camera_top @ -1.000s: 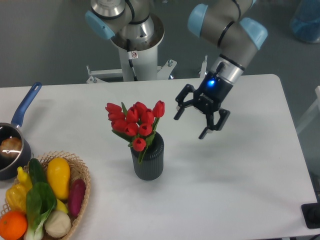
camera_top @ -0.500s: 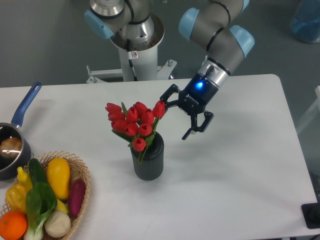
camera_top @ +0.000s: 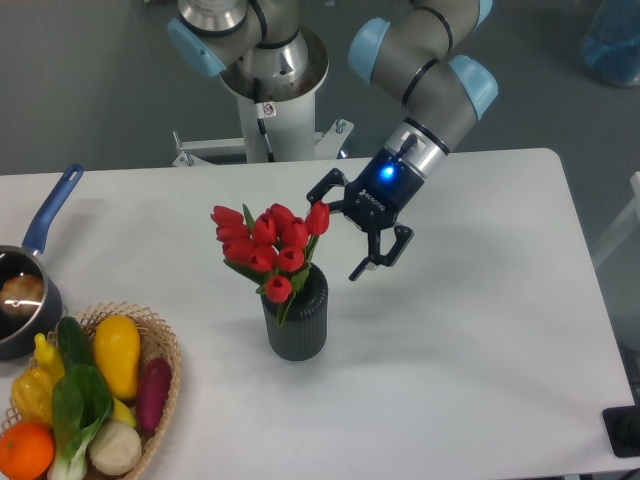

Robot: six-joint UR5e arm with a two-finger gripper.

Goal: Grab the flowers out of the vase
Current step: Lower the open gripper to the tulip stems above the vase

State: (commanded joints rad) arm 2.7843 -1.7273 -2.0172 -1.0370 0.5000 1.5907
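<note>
Standing in the vase (camera_top: 296, 320), the flowers (camera_top: 270, 243) are a tight bunch of red tulip buds with green leaves showing between and below them; one bud hangs lower, just over the rim. The vase is a short dark cylinder with vertical ribs, upright on the white table (camera_top: 480, 350), a little left of the table's middle.

Just right of the bunch the gripper (camera_top: 336, 231) hangs tilted, its jaws spread wide and holding nothing. One finger (camera_top: 318, 186) reaches above the rightmost bud, and the other (camera_top: 372, 259) sits lower, to the right of the vase mouth; whether either touches a bud cannot be told. A blue light glows on the wrist.

At the left edge a saucepan (camera_top: 22, 300) with a blue handle holds something pale. Below it a wicker basket (camera_top: 158, 341) carries vegetables and an orange, well apart from the vase. Behind the table stands a second robot base (camera_top: 268, 70).
</note>
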